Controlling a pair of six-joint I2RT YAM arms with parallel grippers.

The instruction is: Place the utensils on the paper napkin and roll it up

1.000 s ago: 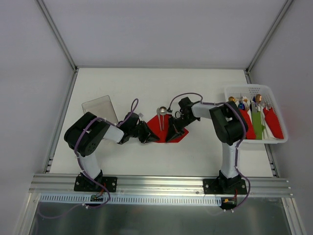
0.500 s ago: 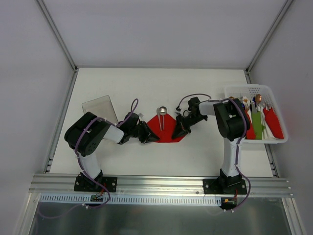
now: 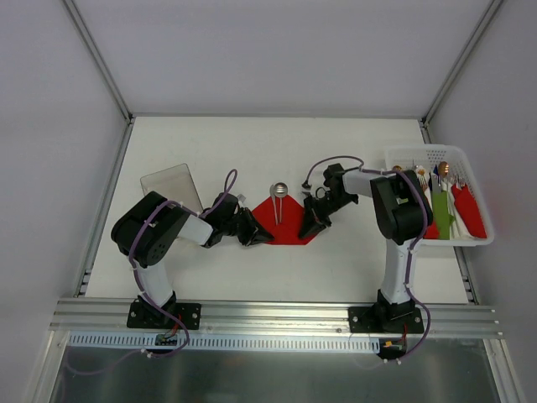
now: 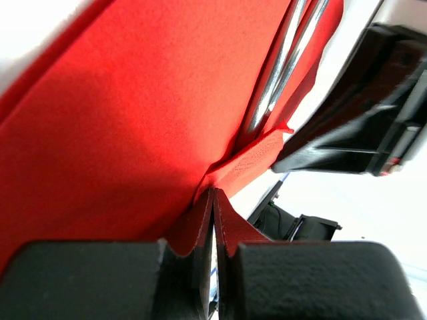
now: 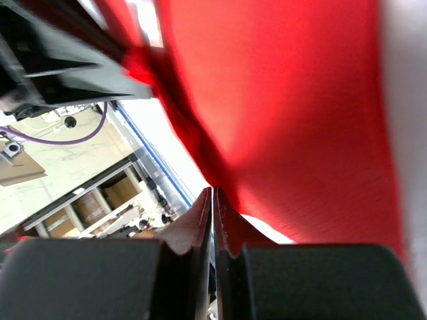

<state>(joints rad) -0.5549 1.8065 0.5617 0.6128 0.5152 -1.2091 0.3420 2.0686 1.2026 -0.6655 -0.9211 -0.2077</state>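
Note:
A red paper napkin [image 3: 289, 232] lies mid-table. The silver utensils lie on it, with the round spoon bowl [image 3: 278, 190] just past its far corner and the slim handles [image 4: 283, 60] running down the middle. My left gripper [image 3: 258, 235] is low at the napkin's left corner. Its jaws [image 4: 213, 195] are shut, with a crease of napkin [image 4: 120, 100] running into the tips. My right gripper [image 3: 308, 227] is at the napkin's right edge. It is shut [image 5: 213, 193], and the napkin [image 5: 300, 100] reaches its tips.
A white basket [image 3: 436, 152] at the right edge holds rolled red, green and white bundles [image 3: 442, 214] with cutlery tips. A clear plastic sheet [image 3: 172, 185] lies far left, behind the left arm. Metal frame rails border the table.
My right gripper has moved right, from over the napkin's middle to its right edge. The left gripper and the utensils have stayed in place.

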